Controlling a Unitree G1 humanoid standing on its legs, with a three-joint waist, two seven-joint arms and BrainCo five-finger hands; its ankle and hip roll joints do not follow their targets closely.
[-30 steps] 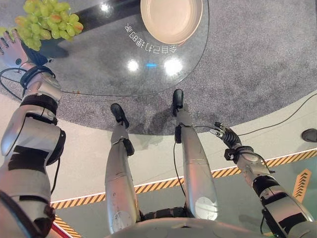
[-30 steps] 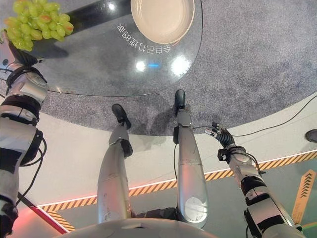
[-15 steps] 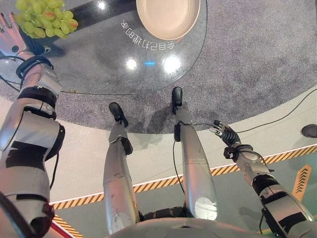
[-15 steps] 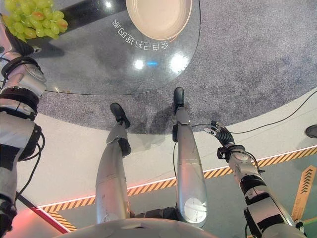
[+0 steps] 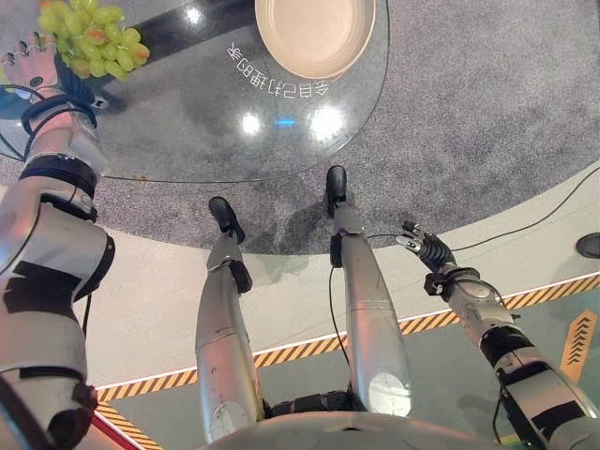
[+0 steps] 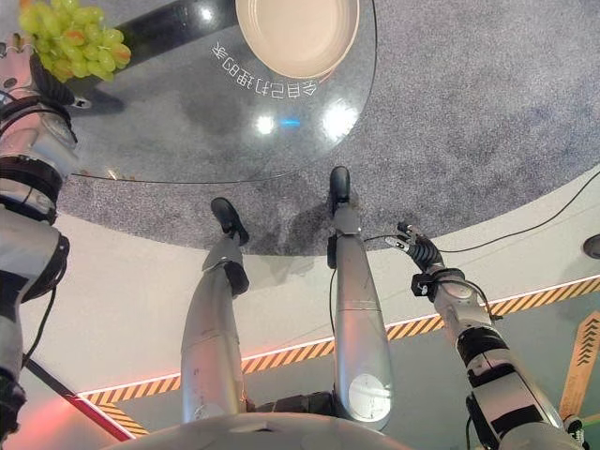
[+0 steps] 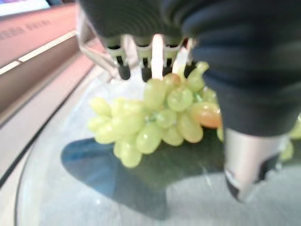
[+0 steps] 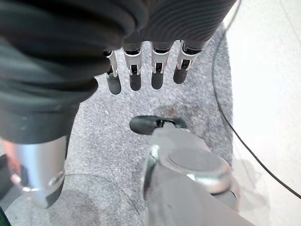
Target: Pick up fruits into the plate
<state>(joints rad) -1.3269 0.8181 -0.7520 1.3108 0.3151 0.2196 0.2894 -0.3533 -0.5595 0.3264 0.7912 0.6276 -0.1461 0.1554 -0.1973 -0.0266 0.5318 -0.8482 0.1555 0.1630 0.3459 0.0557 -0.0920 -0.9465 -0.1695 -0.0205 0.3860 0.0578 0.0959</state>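
Observation:
A bunch of green grapes (image 5: 94, 37) lies at the far left of the round glass table (image 5: 187, 131). My left hand (image 5: 33, 66) is at the bunch's near-left side. In the left wrist view its straight fingers (image 7: 157, 52) reach over the grapes (image 7: 155, 122) and the thumb (image 7: 249, 155) stands beside them, so the hand is open around the bunch. A beige plate (image 5: 314, 33) sits empty at the table's far middle. My right hand (image 5: 427, 248) hangs open low on the right, its fingers (image 8: 141, 70) over the carpet.
The glass table has a dark stripe (image 5: 187, 33) and white lettering (image 5: 281, 80) between the grapes and the plate. Grey carpet (image 5: 487, 103) lies under it. A yellow-black striped line (image 5: 300, 352) crosses the floor nearer me.
My left hand has moved up the table's left edge, closer to the grapes. The view has shifted slightly. The right hand hangs where it was.

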